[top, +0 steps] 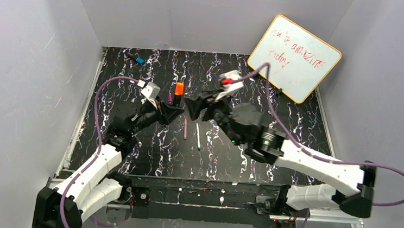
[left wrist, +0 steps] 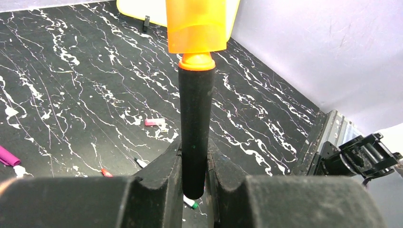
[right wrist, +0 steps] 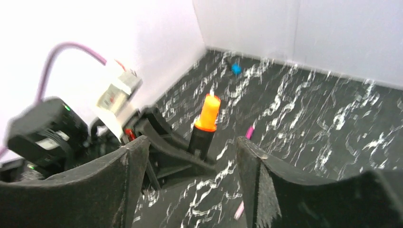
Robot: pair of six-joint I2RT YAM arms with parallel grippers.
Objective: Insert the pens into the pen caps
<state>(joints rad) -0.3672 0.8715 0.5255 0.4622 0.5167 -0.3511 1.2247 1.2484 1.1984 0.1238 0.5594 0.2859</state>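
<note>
Our left gripper [top: 172, 110] clamps the upright black marker [left wrist: 195, 128], orange cap [left wrist: 197, 26] on its tip; our right gripper [top: 194, 107] stands just beside that marker, jaws apart, empty. We should draw it straight back without nudging the cap.

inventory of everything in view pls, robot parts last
black marker: 1, black, held in left gripper
orange cap: 1, orange, on black marker's tip
pink pen: 1, pink, mid-table
white pen: 1, white, beside pink pen
magenta cap: 1, magenta, beside held marker
pale pink cap: 1, on table
blue-ended marker: 1, black, far-left corner
whiteboard: 1, white, far right
table: 1, black marbled
left gripper: 1, shut on black marker
right gripper: 1, open, empty
</note>
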